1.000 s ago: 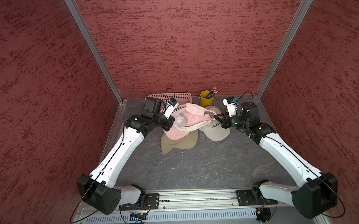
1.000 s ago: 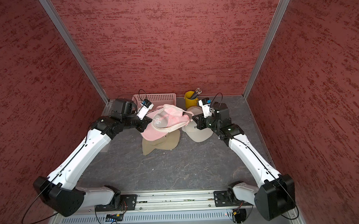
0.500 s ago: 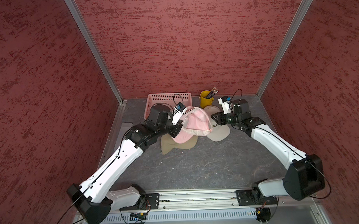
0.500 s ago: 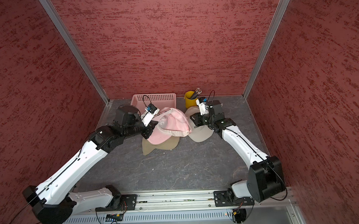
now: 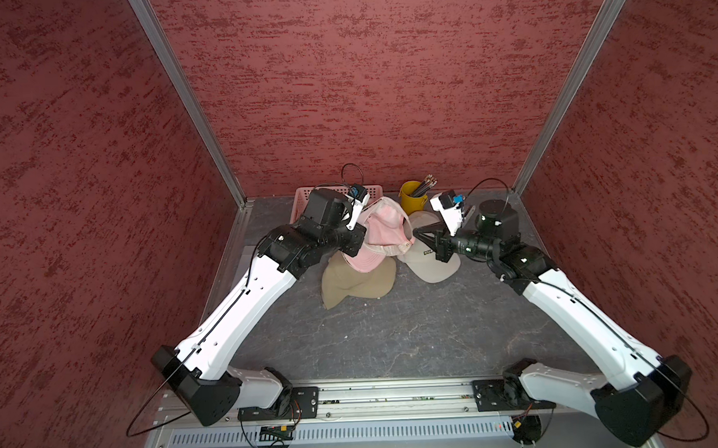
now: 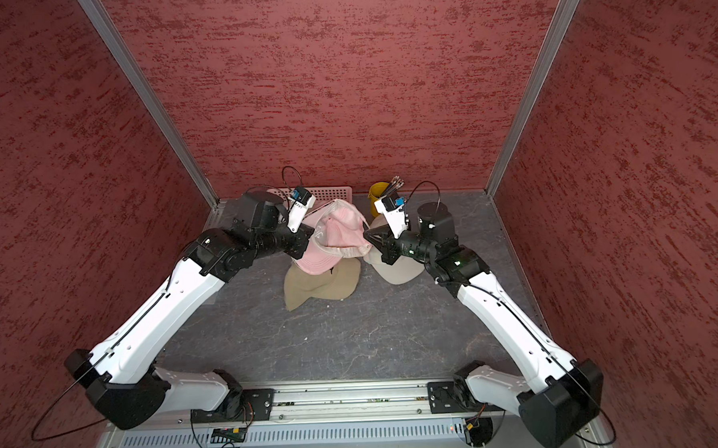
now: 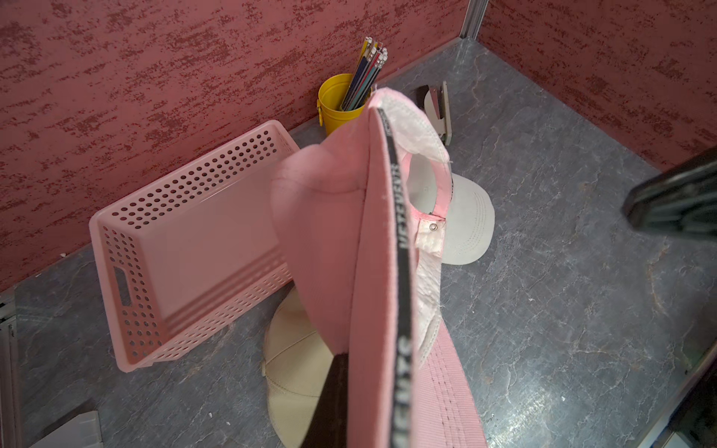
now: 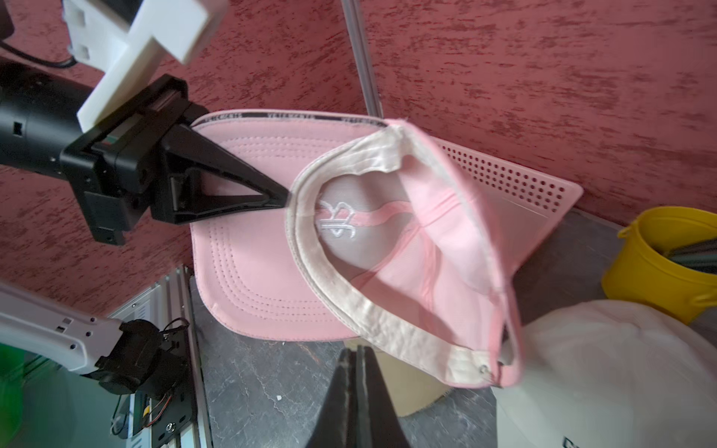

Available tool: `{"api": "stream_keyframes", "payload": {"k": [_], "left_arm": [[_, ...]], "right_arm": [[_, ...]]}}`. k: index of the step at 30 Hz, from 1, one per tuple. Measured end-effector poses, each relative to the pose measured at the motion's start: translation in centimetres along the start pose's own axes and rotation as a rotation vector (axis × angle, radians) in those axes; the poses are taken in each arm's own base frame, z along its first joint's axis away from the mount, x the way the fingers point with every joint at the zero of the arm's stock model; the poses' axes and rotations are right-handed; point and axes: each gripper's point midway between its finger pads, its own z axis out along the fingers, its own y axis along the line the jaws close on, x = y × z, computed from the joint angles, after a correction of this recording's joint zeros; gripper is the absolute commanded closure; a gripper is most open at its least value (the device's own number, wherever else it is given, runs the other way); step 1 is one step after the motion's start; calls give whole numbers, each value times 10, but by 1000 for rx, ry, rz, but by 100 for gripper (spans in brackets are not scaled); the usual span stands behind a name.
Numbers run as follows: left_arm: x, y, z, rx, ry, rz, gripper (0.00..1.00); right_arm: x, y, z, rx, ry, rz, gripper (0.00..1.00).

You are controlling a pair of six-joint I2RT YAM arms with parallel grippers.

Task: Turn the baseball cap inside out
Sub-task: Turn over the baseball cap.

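in the left wrist view the pink cap [image 7: 349,252] hides all but one finger [image 7: 329,403]. the left jaws pinch its brim by the sweatband, holding it off the worktop [image 5: 395,335] above the tan cap [image 5: 351,283]. right jaws are pressed together short of the rim; no fabric is caught. a second ago the crown stretched wider between both arms.

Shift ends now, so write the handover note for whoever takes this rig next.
Left claw: shut on the pink fabric baseball cap, where brim meets white sweatband, holding it above the grey table.
Right claw: shut, tips short of the cap's sweatband rim; it pinches no fabric.
Done: cap lifted, opening facing the right claw.
To do: crown not yet turned out; push it through the opening.
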Motion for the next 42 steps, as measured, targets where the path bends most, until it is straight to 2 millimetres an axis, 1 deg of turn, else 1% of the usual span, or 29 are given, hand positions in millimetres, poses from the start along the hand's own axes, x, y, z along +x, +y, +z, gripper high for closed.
{"api": "stream_keyframes", "payload": {"k": [2, 3, 7, 8, 10, 12, 14, 18, 20, 21, 23, 24, 26, 29, 30, 31, 33, 36, 39, 42], "left_arm": [[0, -6, 0, 12, 0, -6, 100], [0, -10, 0, 22, 0, -8, 100], [0, -26, -1, 57, 1, -6, 100], [0, -30, -1, 66, 1, -4, 100], [1, -39, -2, 85, 0, 0, 100], [1, -45, -3, 97, 0, -4, 100], [1, -48, -3, 103, 0, -10, 100], [5, -49, 3, 99, -4, -29, 100], [8, -48, 6, 90, -3, -34, 100], [8, -47, 7, 81, -4, -37, 100], [9, -40, 7, 56, -6, -50, 100], [8, -34, 6, 44, -11, -64, 100], [4, -16, 2, 12, -31, -111, 100], [-4, 18, -9, -40, -80, -203, 100], [-7, 27, -12, -54, -98, -226, 100], [-8, 31, -15, -60, -109, -239, 100], [-10, 30, -19, -43, -118, -252, 100], [-8, 20, -18, 13, -102, -251, 100], [-1, 9, -18, 75, -68, -243, 100], [3, 1, -19, 124, -47, -238, 100]], "right_arm": [[3, -2, 18, -21, 5, 22, 100], [5, -7, 29, -22, 7, 38, 100], [13, -40, 68, 30, 2, 137, 100], [13, -47, 75, 47, -1, 157, 100], [6, -65, 92, 89, -22, 197, 100], [-6, -82, 102, 136, -68, 238, 100], [-16, -97, 103, 175, -130, 289, 99], [-35, -127, 90, 270, -243, 376, 95], [-35, -134, 86, 289, -252, 401, 88], [-34, -135, 86, 289, -247, 407, 83], [-29, -129, 88, 266, -214, 396, 70], [-23, -122, 91, 250, -180, 378, 65], [-11, -107, 95, 216, -104, 335, 63], [6, -69, 99, 129, 7, 244, 62], [7, -57, 99, 99, 24, 212, 63], [6, -46, 98, 69, 29, 181, 64], [3, -23, 93, 1, 18, 108, 72], [-3, -3, 83, -69, -29, 12, 81], [-7, 3, 85, -97, -57, -51, 86], [-1, 1, 91, -102, -45, -102, 88]]}}
